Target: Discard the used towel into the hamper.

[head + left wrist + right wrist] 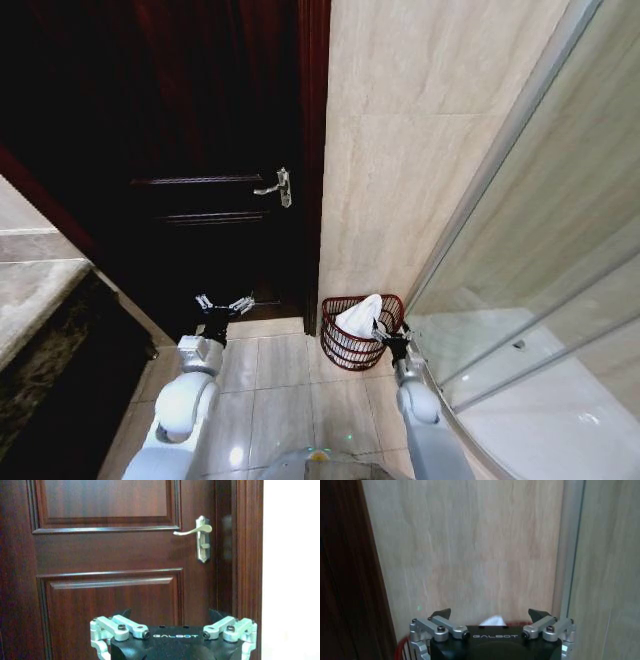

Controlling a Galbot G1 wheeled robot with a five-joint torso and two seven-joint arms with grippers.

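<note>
White crumpled towel (358, 315) sat in the round reddish-brown ribbed hamper (350, 345) by the beige wall. Right gripper (385, 336) hovered at the hamper rim, jaws apart (empty). Left gripper (224, 304) also spread, well left of the hamper.

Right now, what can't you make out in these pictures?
- Hamper base: right wrist view, hidden by the right gripper body.
- Towel lower part: head view, inside the hamper wall.
- Left gripper fingertips: left wrist view, lost against the dark door.
</note>
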